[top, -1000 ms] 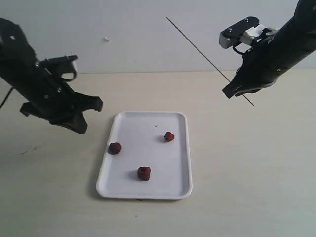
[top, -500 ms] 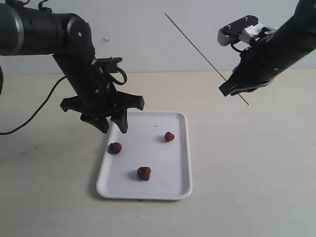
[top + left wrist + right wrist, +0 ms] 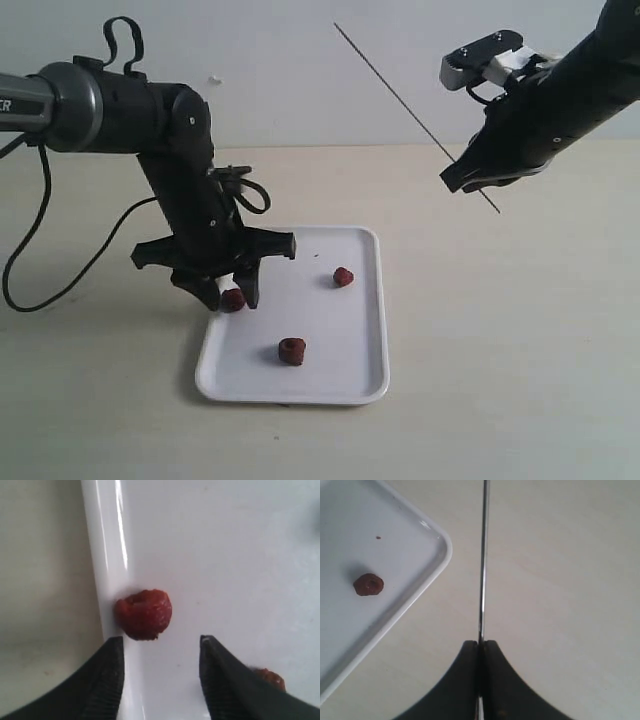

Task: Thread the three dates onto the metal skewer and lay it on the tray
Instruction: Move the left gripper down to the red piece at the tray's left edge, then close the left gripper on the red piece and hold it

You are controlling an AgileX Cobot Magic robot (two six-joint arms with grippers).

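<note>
Right now the left pincer (image 3: 230,300) (image 3: 160,645) is low over the tray (image 3: 330,330) (image 3: 225,555) w/ its jaws apart. One fingertip hangs over the tray's raised rim, the other over the tray's flat floor. Date 1 (image 3: 233,298) (image 3: 144,614) sits just ahead of the gap btwn the two tips, snug against the inside of the rim. Neither finger touches it (a sliver of white shows on each side in the left wrist view).

Date 2 (image 3: 343,276) (image 3: 368,584) lies on the tray's floor, apart from the left pincer on the side facing the right pincer (image 3: 460,183) (image 3: 480,644). A tiny dark speck (image 3: 317,254) (image 3: 378,537) marks the tray near it. Date 3 (image 3: 292,351) also lies on the tray, near the left pincer, on its side toward the exterior camera.

The right pincer is up in the air above the tabletop (image 3: 500,350), well apart from the tray, jaws pressed together & clamped on the metal skewer (image 3: 400,95) (image 3: 483,555). The rod is tilted. Its long part runs out from the tips, rising toward the left arm's side, and a short stub pokes out below the pincer. In the right wrist view it leaves the tips dead straight, passing just beside the tray's rounded corner.
</note>
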